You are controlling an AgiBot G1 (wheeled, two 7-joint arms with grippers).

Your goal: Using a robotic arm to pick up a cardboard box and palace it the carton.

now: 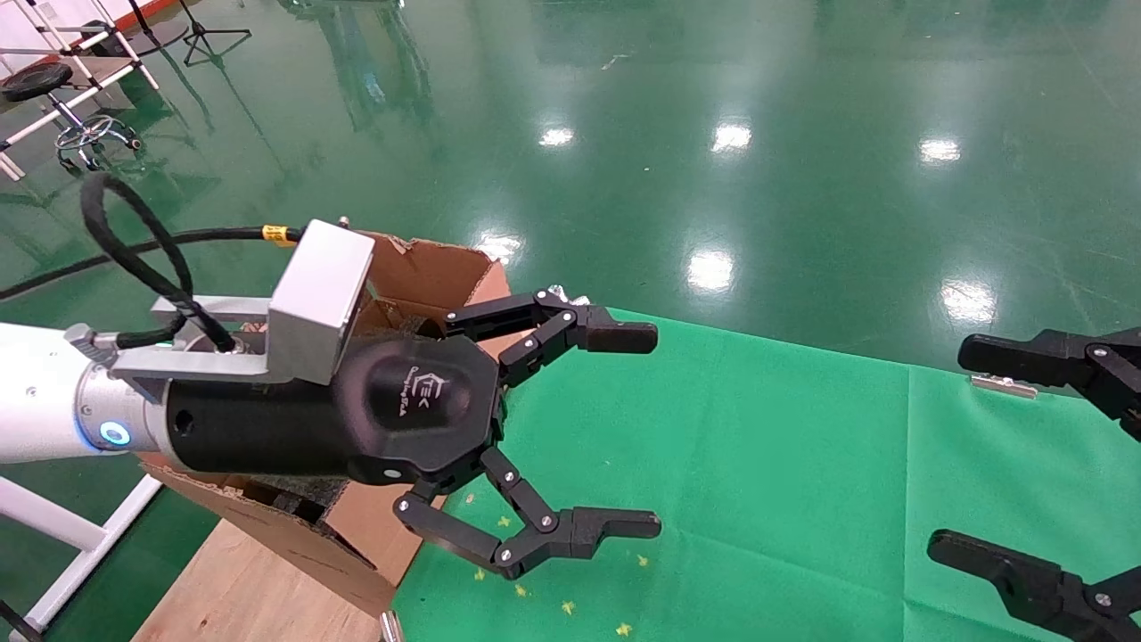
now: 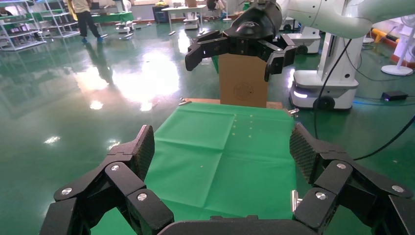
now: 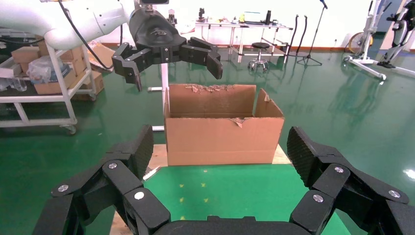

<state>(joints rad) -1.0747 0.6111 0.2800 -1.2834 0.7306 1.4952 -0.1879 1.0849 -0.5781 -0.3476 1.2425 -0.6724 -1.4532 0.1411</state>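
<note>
Green cloth covers the bench; bare wood shows at its left end, under the carton.

Left arm: the robotic arm, white with a blue light ring, reaches across above the carton. Its grey camera block sits on top, with a black cable looping behind it. The left end effector hangs in the air over the cloth just past the carton, fingers spread wide, nothing between them. In the right wrist view the same end effector hovers above the carton's open top, not touching it.

The carton: large, brown, corrugated, standing upright at the left end of the bench, ragged flaps raised. Dark foam shows inside it in the head view.

Right arm: the right end effector sits at the right edge of the bench above the cloth, well apart from the carton, fingers wide open and holding nothing. A small metal clip lies at the far edge of the cloth near it.

The cardboard box: which object this is cannot be made out for certain from the views; neither end effector holds it.

Small yellow specks dot the cloth beside the carton. Glossy green floor surrounds the bench.
</note>
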